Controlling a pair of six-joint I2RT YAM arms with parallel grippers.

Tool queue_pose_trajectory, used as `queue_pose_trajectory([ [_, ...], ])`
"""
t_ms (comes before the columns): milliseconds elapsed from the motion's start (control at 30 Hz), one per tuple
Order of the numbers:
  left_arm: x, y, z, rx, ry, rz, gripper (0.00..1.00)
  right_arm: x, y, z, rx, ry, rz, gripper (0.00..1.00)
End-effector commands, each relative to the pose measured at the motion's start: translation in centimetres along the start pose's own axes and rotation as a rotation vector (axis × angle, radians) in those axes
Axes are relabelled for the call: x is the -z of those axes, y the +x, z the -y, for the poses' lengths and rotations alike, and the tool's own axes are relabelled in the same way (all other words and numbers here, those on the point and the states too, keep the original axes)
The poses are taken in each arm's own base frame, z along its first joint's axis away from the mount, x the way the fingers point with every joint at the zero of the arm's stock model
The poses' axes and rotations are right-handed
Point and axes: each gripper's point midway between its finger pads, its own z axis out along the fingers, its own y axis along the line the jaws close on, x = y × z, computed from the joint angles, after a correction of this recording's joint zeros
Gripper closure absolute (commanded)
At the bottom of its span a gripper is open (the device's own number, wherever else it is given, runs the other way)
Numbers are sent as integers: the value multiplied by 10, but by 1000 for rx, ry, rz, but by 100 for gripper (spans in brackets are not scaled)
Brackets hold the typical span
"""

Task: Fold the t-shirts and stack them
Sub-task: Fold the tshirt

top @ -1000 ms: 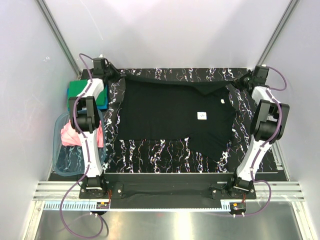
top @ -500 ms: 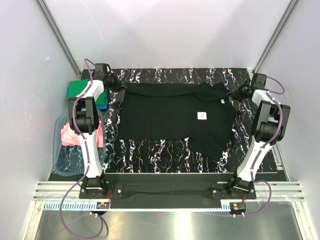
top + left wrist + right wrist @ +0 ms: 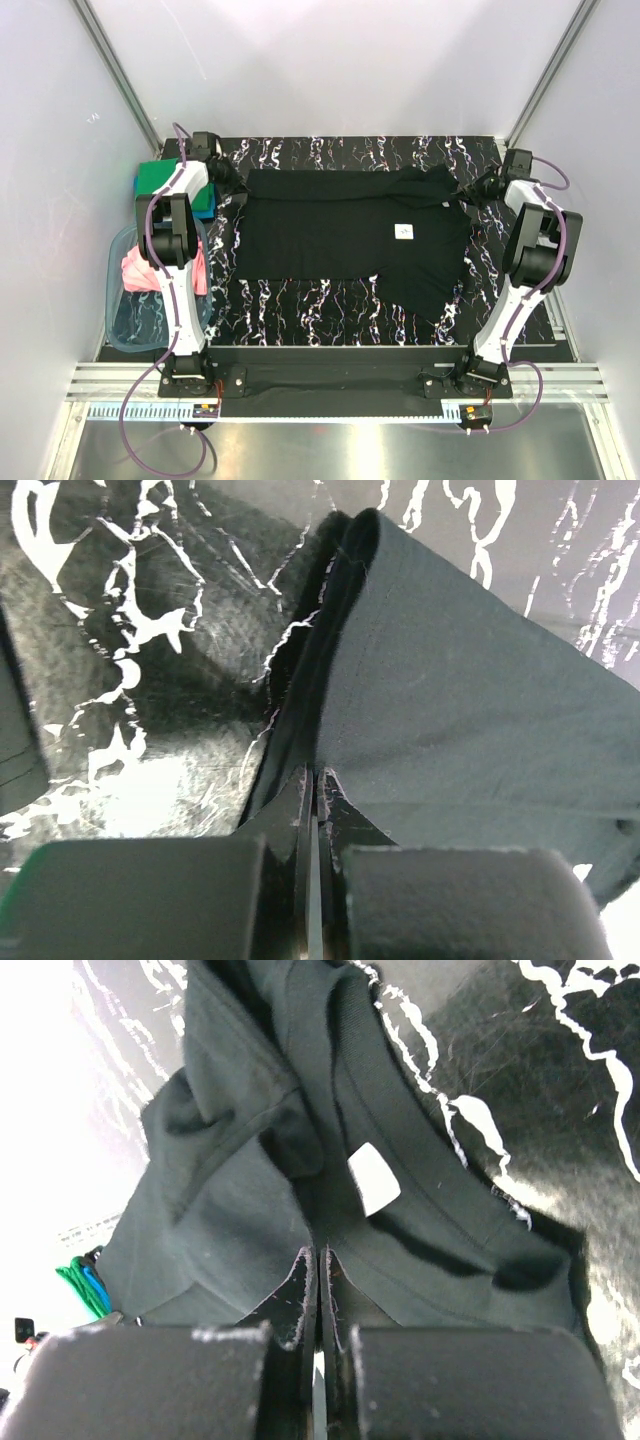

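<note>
Black t-shirt is pinched along its far edge by both grippers. The left gripper has its jaws pressed together on a thin fold of the dark cloth, which rises from the fingers as a taut upright ridge; only this wrist view shows the pinch. The right gripper is likewise clamped on the shirt in bunched fabric by the collar, with a white neck label just beyond the fingertips. From above, the left gripper sits at the shirt's far left corner and the right gripper at its far right corner, but the jaws themselves cannot be made out there. That view alone shows the whole garment spread over the black marbled table, its near right part hanging lower than the rest, and a white square tag on the cloth. Left of the table lie a green t-shirt over a blue t-shirt; nearer the bases, a pink t-shirt sits in a clear tub.
</note>
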Motion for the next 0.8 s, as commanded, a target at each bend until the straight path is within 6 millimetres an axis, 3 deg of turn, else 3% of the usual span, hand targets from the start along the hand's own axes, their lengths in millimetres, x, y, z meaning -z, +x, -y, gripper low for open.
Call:
queue_pose_trajectory([
  [0, 28, -26, 14, -54, -9, 82, 100, 36, -19, -29, 54, -41, 74, 100],
  [200, 23, -18, 9, -55, -13, 48, 100, 48, -12, -34, 66, -63, 70, 100],
  [333, 22, -12, 7, -55, -13, 32, 100, 44, -5, -21, 63, -31, 56, 100],
  [433, 21, -7, 9, -60, -3, 17, 94, 40, 4, -7, 53, 9, 36, 100],
  [767, 30, -2, 6, -70, -36, 21, 98, 45, 23, 12, 33, 64, 6, 100],
])
